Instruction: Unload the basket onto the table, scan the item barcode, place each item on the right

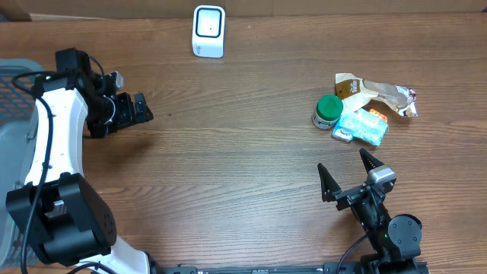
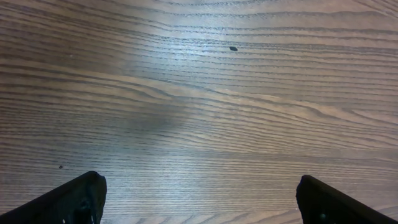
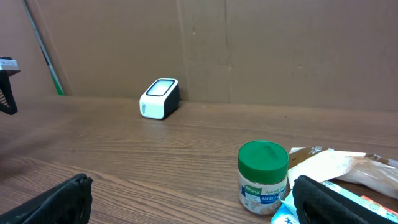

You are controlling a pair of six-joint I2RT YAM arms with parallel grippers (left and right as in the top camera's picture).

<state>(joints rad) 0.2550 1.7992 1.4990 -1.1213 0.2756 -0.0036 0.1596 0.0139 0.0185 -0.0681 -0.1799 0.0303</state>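
A white barcode scanner stands at the far edge of the wooden desk, its window facing up and out over the desk top. From the right wrist view the scanner sits just in front of a brown cardboard wall.

The items to scan lie in a small heap well to the right of the scanner and nearer the robot. A green-lidded Knorr jar stands upright on the side of the heap closest to the scanner. A blue and white packet lies touching the jar on its far-from-scanner side. A crumpled tan bag lies just behind both. The right wrist view shows the same jar, with the tan bag beside it.

The right claw hovers above the desk, nearer the robot than the heap and farther from the scanner, its fingers spread wide and holding nothing. The left claw is well to the left of the scanner, also spread wide and empty. Its own camera shows only bare wood grain between the fingers.

A grey mesh basket sits at the desk's left edge, farther from the scanner than the left claw.
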